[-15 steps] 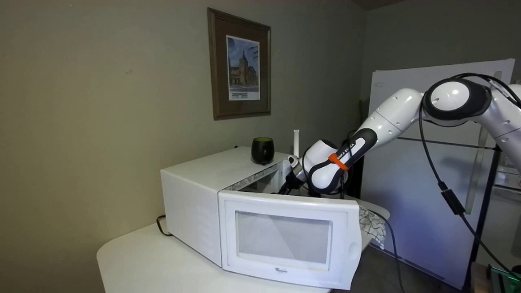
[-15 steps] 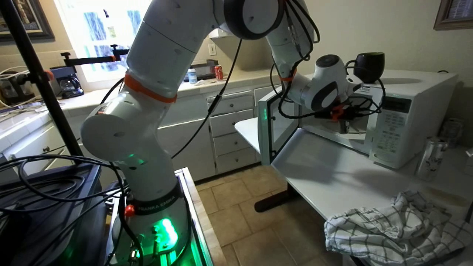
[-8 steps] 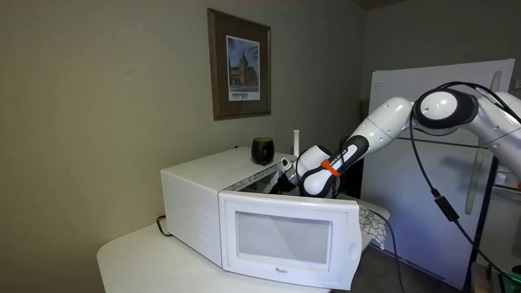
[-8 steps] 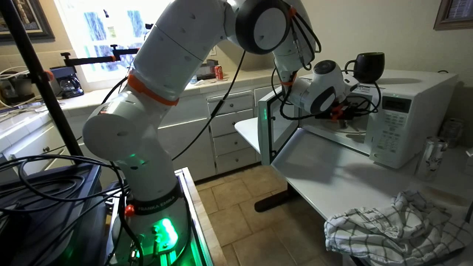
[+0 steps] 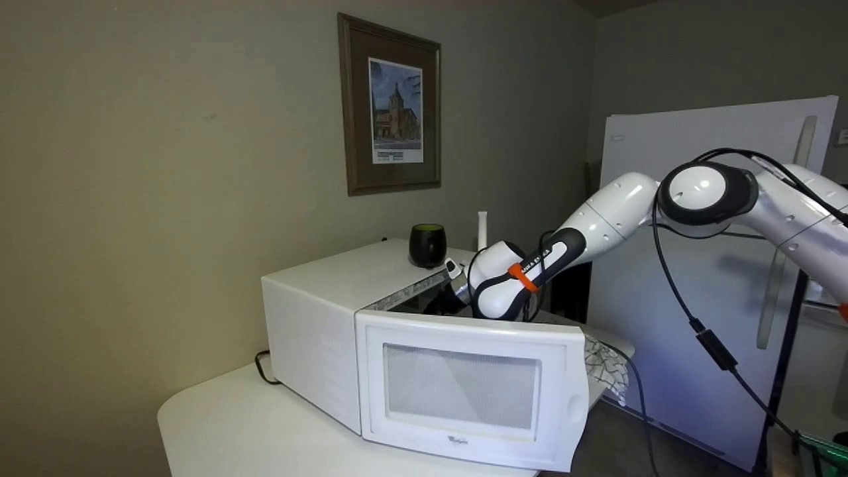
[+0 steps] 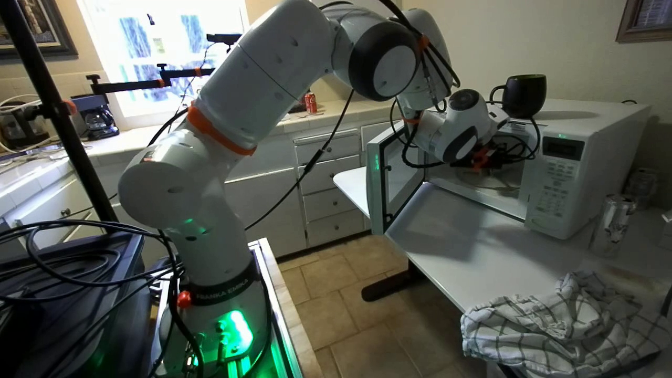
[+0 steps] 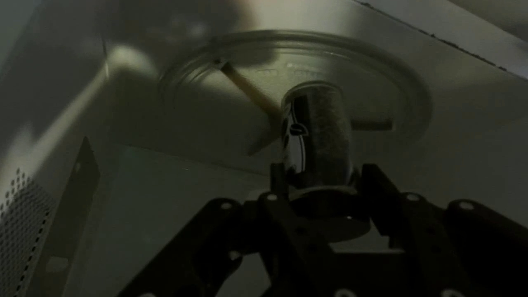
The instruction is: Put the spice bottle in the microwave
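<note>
arm (image 6: 262, 73) reads "franka emika", gripper (image 7: 323, 179) holding spice bottle (image 7: 317, 134) inside microwave (image 5: 315, 344)

Arm (image 6: 273, 65) arches up fr. its base (image 6: 223, 289), elbow (image 6: 391, 73) high, forearm (image 5: 613, 205) sloping dwn to wrist (image 6: 466, 121) in both ext. views; gripper (image 7: 325, 177) at far end, dark in wrist cam, fingers (image 7: 378, 185) gripping fr. both sides w/ space btwn.

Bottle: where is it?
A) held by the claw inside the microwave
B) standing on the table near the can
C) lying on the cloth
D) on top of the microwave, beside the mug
A: the wrist view shows the bottle between the fingers of the claw, with the glass turntable beyond it.
</note>
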